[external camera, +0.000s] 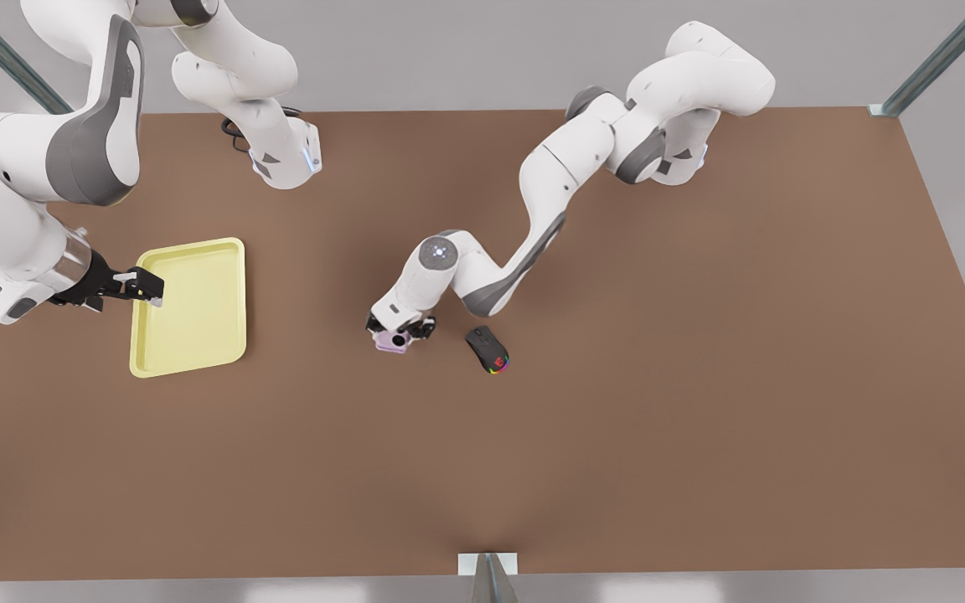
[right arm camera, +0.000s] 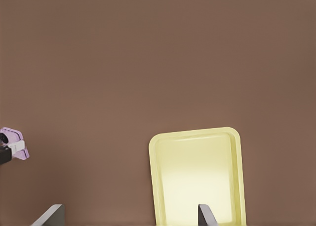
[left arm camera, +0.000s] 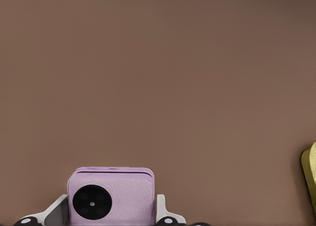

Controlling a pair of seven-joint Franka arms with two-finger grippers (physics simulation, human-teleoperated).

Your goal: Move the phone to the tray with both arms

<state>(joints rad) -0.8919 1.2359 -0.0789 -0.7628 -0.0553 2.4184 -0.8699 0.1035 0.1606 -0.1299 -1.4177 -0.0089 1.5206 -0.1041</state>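
Observation:
The pale pink phone (external camera: 390, 340) lies at the table's middle, one black round lens facing up. My left gripper (external camera: 403, 328) is down on it; in the left wrist view its fingers (left arm camera: 58, 210) press both sides of the phone (left arm camera: 118, 196), shut on it. The pale yellow tray (external camera: 198, 318) sits towards the front view's left. My right gripper (external camera: 144, 286) hovers over the tray's outer rim, open and holding nothing. In the right wrist view its fingertips (right arm camera: 51, 216) stand wide apart above the tray (right arm camera: 197, 171), with the phone (right arm camera: 11, 137) far off.
A black computer mouse (external camera: 487, 349) with rainbow lights lies just to the front view's right of the phone. Bare brown table (external camera: 616, 435) stretches between phone and tray and over the whole right side. The tray's corner (left arm camera: 310, 171) appears in the left wrist view.

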